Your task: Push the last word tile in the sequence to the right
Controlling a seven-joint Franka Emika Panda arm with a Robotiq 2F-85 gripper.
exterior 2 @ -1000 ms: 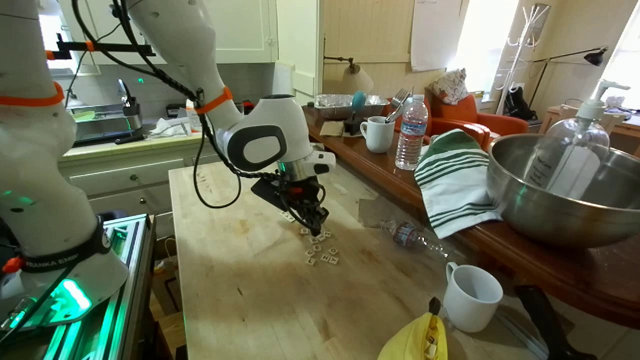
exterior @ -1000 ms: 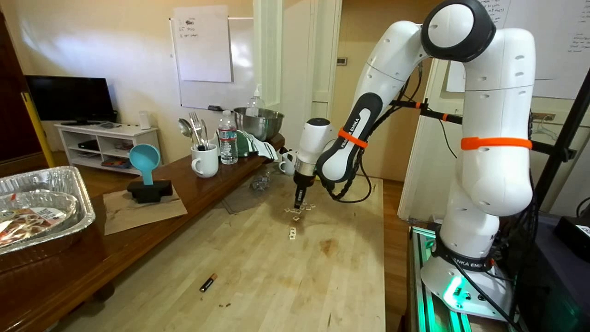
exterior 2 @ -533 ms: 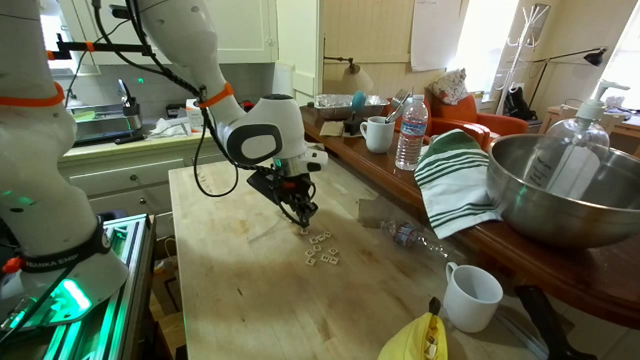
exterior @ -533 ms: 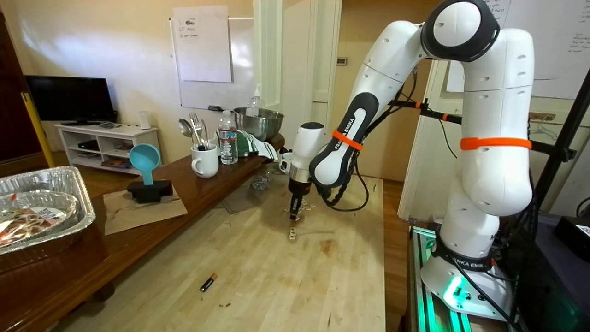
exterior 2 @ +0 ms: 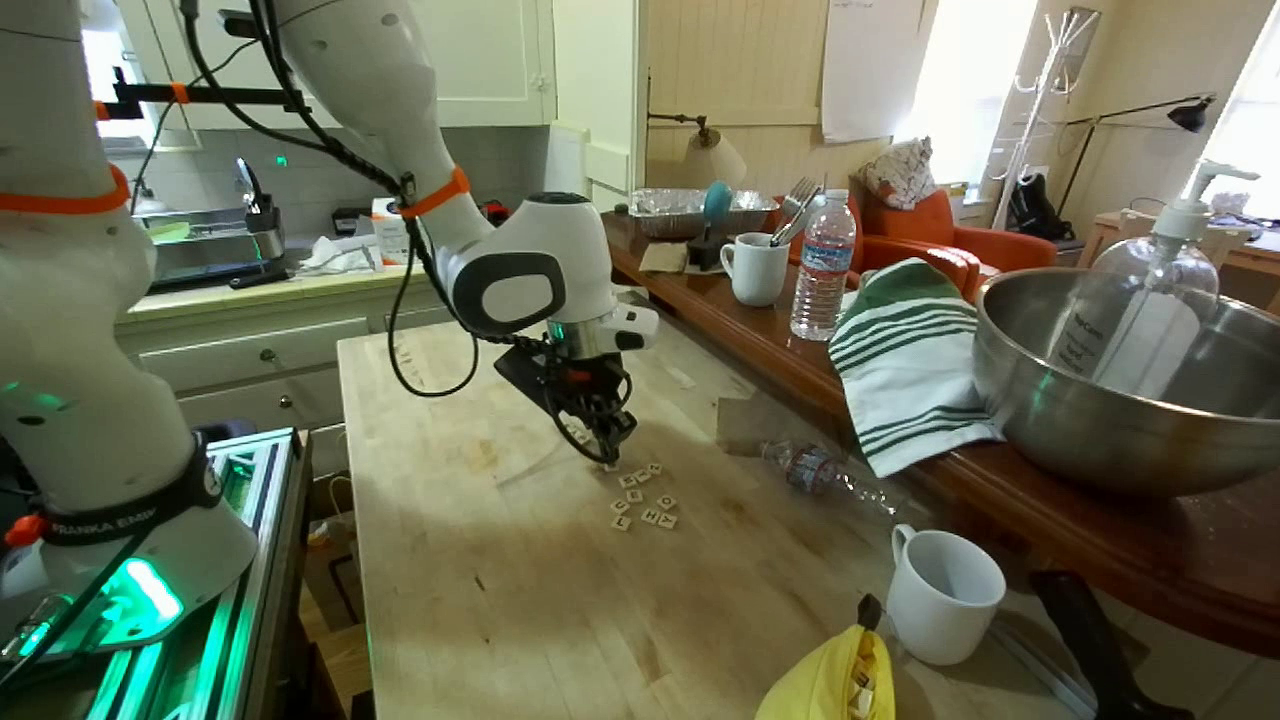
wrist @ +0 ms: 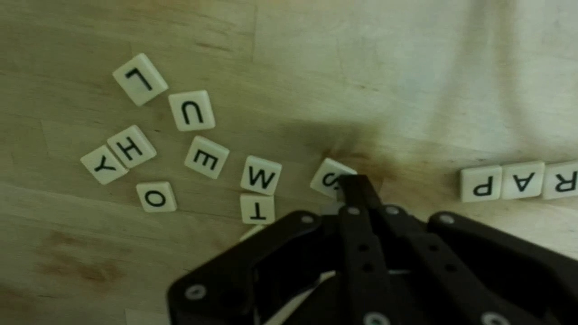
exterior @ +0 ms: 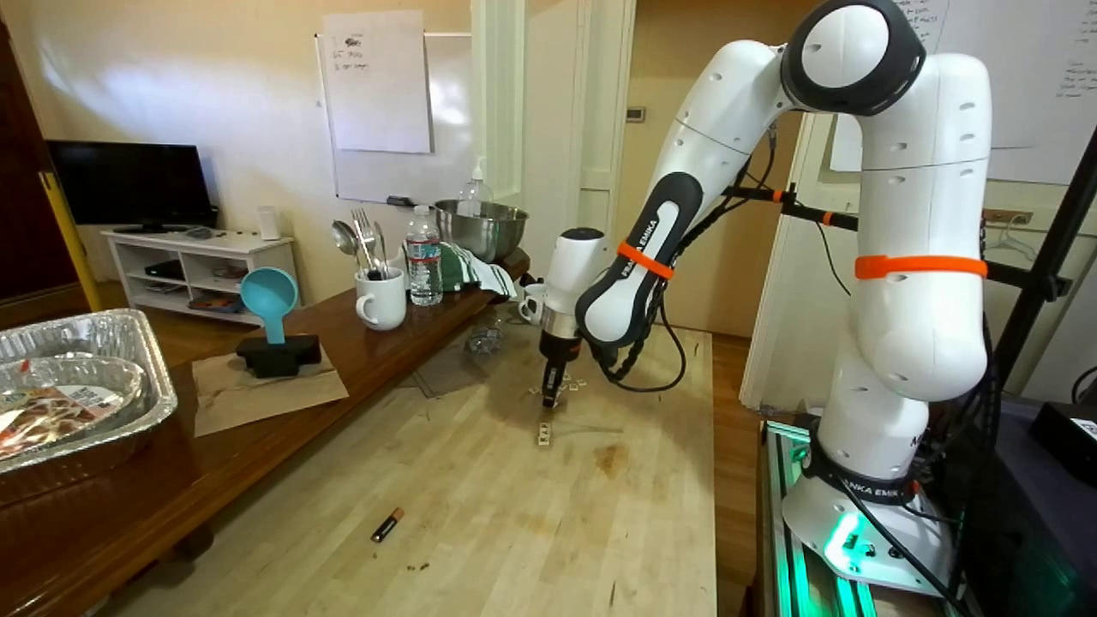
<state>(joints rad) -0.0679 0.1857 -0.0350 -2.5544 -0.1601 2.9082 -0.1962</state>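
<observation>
In an exterior view the gripper (exterior: 548, 404) points down over the table (exterior: 480, 497), a short tile row (exterior: 544, 434) just on its near side. In an exterior view loose tiles (exterior 2: 650, 516) lie near the gripper. In the wrist view the gripper is clenched, its tips covering part of the S tile (wrist: 328, 177), contact unclear; the P tile (wrist: 481, 184) lies right of it, the W tile (wrist: 261, 175) left

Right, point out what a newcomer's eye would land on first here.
First, the big white robot arm, filling the right of an exterior view and reaching over the pale wooden tabletop. In the wrist view, the closed black two-fingered gripper partly hides the cream square S tile, with loose cream letter tiles to its left. A bright yellow pouch stands out at an exterior view's bottom edge.
</observation>
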